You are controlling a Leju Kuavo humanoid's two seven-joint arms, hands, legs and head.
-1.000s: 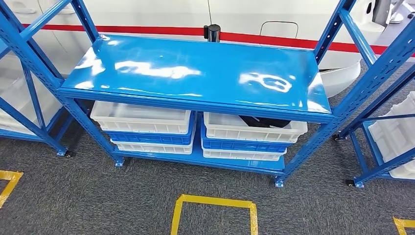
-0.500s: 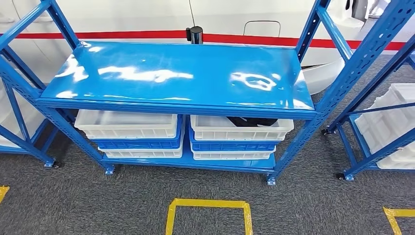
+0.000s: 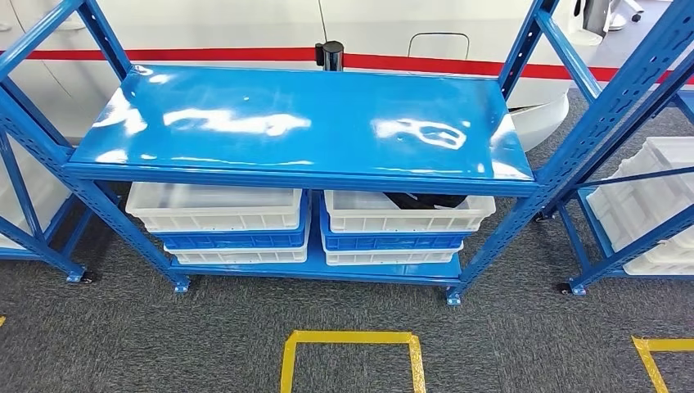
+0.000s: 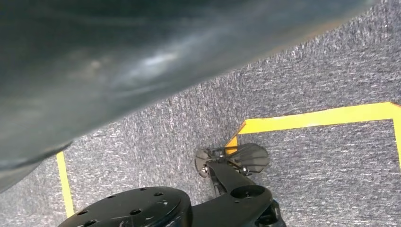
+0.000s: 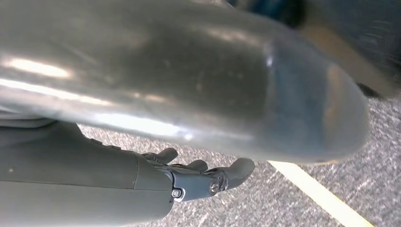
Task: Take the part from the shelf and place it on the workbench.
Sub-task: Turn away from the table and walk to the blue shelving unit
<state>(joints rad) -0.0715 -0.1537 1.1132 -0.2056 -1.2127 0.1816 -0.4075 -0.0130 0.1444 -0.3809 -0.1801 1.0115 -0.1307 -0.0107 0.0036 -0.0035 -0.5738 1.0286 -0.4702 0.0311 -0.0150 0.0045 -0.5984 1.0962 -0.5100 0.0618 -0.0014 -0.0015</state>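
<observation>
I am at the blue shelf (image 3: pixel 303 123), still before the pick: the dark part (image 3: pixel 425 199) lies in the top white bin (image 3: pixel 407 214) at the right end of the low level. My right hand (image 5: pixel 203 177) hangs down holding nothing, fingers loosely apart; my left hand is empty too. Next I need to reach under the top board into that bin.

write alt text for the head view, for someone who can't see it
A blue shelf with a bare glossy top stands on grey carpet; stacked white and blue bins sit on its lower level. A dark part lies in the top right bin. A yellow tape square marks the floor in front.
</observation>
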